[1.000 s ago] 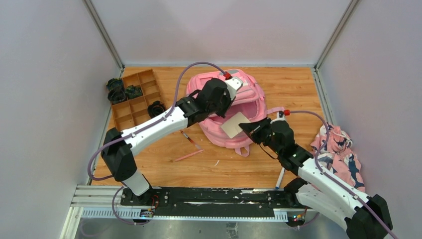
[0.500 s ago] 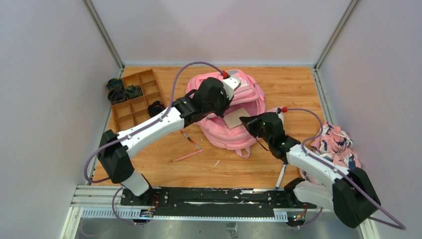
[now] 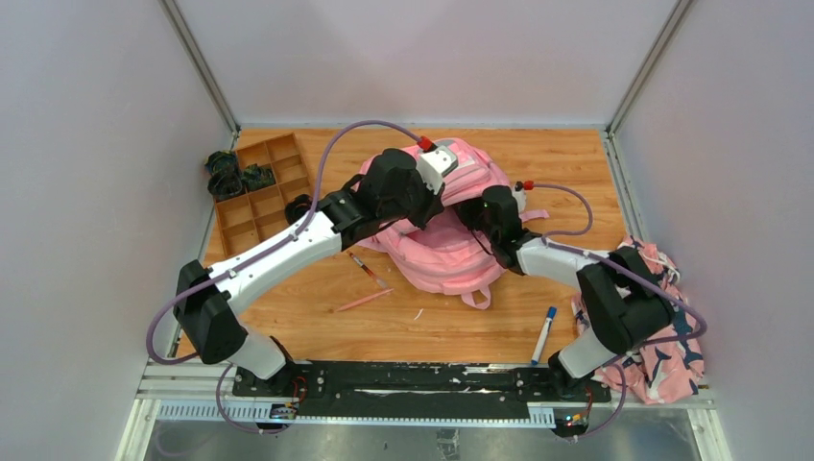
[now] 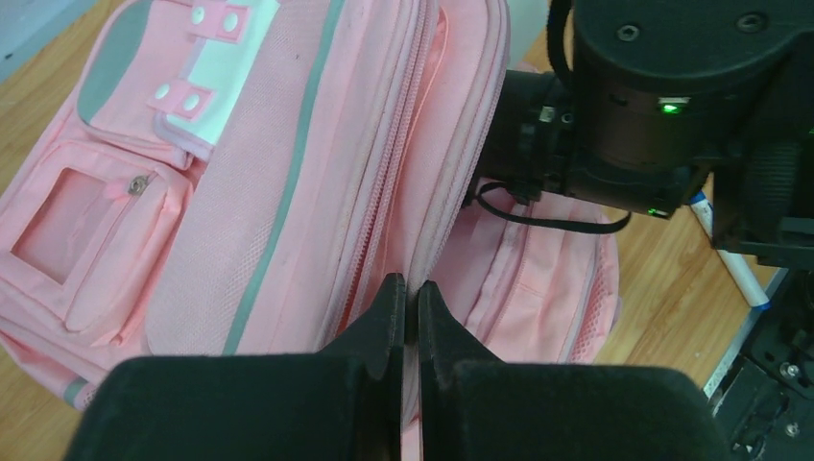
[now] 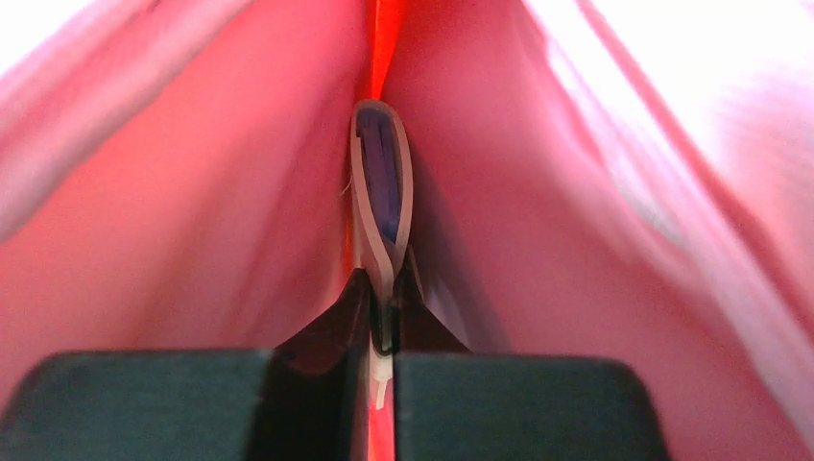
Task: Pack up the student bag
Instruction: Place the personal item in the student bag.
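Observation:
The student bag [image 3: 451,261], pink with grey trim, lies mid-table. My left gripper [image 4: 409,288] is shut on the bag's zipped rim and holds the main opening up; the bag [image 4: 278,182] fills the left wrist view. My right wrist [image 3: 494,211] reaches into that opening, its fingers hidden from above. In the right wrist view my right gripper [image 5: 384,288] is shut on the edge of a thin beige flat item [image 5: 382,182] with a purple face, held upright inside the bag's pink lining [image 5: 192,221].
A wooden compartment tray [image 3: 254,192] with dark items [image 3: 226,173] stands at the far left. A red pen [image 3: 368,269] and a pink pencil [image 3: 363,301] lie left of the bag, a blue-capped marker [image 3: 543,333] near the front. A floral cloth [image 3: 662,317] lies at the right wall.
My right gripper has carried the flat beige item toward the back of the table, into the bag's opening, so it no longer shows from above. My left gripper has kept its hold, shifting slightly left.

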Motion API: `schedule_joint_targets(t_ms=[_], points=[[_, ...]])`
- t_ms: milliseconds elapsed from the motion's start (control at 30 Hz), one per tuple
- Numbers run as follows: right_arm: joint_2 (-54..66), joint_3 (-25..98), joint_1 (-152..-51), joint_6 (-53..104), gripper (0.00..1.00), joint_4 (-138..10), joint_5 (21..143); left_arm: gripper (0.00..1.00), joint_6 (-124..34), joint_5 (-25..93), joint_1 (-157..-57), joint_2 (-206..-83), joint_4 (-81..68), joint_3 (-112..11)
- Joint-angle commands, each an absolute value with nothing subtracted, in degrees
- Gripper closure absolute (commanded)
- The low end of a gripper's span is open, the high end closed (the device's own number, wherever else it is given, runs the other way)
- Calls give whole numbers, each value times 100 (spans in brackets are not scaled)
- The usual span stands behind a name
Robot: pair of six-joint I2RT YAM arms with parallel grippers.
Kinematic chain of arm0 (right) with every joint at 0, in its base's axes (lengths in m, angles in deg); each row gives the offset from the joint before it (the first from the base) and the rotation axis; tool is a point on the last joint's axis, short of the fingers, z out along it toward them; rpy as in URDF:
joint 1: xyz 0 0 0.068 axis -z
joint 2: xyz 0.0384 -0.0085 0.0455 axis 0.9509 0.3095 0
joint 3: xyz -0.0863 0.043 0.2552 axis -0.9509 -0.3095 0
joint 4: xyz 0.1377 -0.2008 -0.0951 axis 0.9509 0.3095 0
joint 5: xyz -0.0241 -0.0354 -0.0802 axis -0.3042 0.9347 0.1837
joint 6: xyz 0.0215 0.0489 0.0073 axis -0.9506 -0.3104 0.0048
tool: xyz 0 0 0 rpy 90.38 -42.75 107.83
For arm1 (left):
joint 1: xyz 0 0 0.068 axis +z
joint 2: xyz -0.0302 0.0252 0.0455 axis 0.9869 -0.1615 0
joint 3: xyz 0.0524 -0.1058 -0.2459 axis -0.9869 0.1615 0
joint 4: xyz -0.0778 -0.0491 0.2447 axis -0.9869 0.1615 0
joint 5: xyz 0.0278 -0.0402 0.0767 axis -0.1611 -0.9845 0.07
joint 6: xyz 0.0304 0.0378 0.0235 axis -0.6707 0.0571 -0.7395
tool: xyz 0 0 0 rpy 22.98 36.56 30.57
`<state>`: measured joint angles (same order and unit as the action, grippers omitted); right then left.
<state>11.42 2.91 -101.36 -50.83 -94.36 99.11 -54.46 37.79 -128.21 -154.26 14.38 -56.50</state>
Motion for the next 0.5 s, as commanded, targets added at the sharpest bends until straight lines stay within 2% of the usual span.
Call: schedule_joint_targets(t_ms=[0, 67, 100, 333, 467], points=[[1562, 414, -9963, -5234, 86, -10476, 9743, 100, -5523, 3328, -12811, -15025, 830, -5766], [1559, 267, -9959, -5240, 66, -10540, 9626, 100, -5492, 3338, -12793, -15013, 817, -5716], [1506, 175, -9959, -5246, 61, -10522, 9602, 100, -5471, 3338, -12779, -15008, 800, -5680], [1078, -9, -9944, -4962, 59, -10182, 9513, 100, -5387, 3392, -12708, -15033, 715, -5604], [992, 27, -9893, -4965, 51, -9997, 9148, 100, -5275, 3472, -12661, -15028, 644, -5535]])
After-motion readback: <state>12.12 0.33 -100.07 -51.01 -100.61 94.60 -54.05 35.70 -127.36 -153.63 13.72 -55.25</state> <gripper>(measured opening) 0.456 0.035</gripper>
